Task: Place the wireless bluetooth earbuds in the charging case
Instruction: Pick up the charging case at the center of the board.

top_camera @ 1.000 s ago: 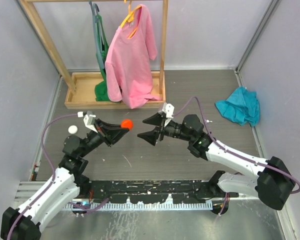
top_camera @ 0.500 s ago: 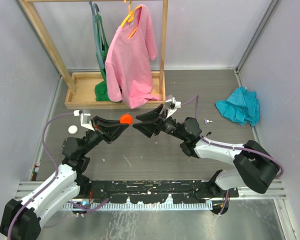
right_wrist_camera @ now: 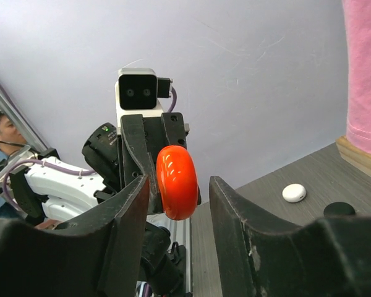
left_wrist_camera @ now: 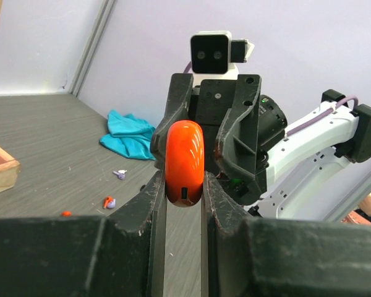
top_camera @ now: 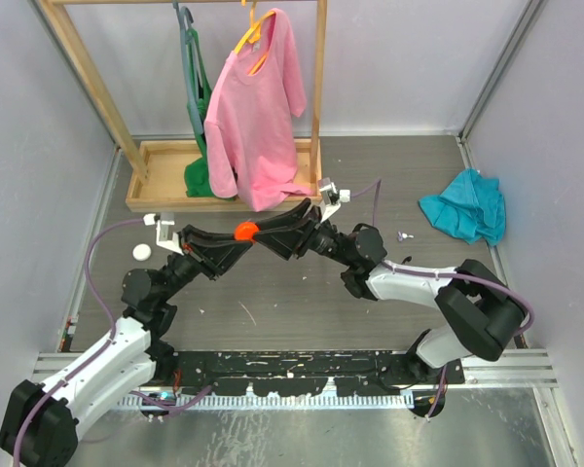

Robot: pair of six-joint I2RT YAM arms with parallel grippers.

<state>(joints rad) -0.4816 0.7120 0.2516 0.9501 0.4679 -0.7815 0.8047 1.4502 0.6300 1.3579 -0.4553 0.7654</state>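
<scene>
Charging case, orange and round, stands edge-on, clamped in the left gripper above the table. The right gripper faces it head-on, jaws closing, the case showing between its fingers. From above, a white round case lies at 9 o'clock. A lilac earbud sits at 3 o'clock, with the teal cloth beyond.

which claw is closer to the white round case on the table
Left. The left claw, gripping the orange case, is to the right of the white round case; the right claw, open, sits farther right, beyond the orange case.
</scene>
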